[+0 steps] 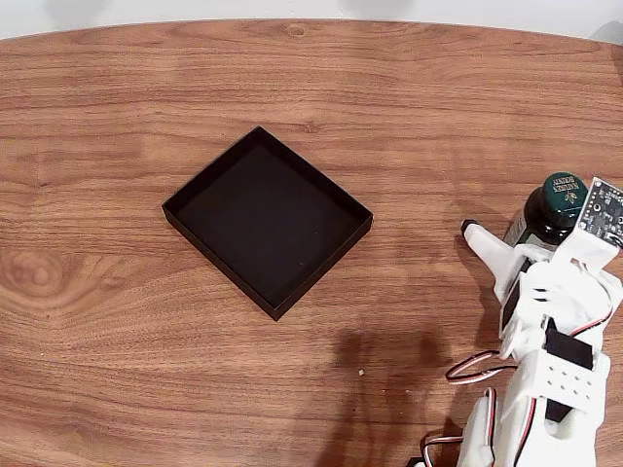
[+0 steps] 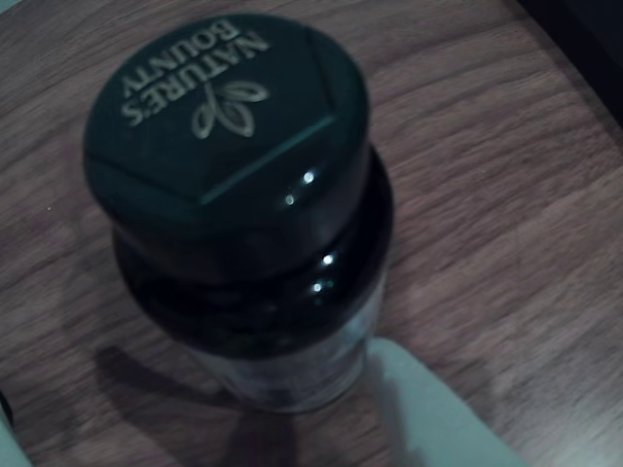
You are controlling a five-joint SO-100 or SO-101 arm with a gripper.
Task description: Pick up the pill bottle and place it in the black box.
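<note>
I've got the jaws wide around the bottle (image 1: 548, 209) at three o'clock on the surface, ungrasped; box (image 1: 267, 222) still empty.

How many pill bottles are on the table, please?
1. The pill bottle stands upright on the wooden table at the right edge of the fixed view, beside the gripper, right of the black box. The arm might hide another.

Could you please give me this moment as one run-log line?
phase: reaching | gripper: open, at bottle | bottle: upright on table | box: empty
</note>
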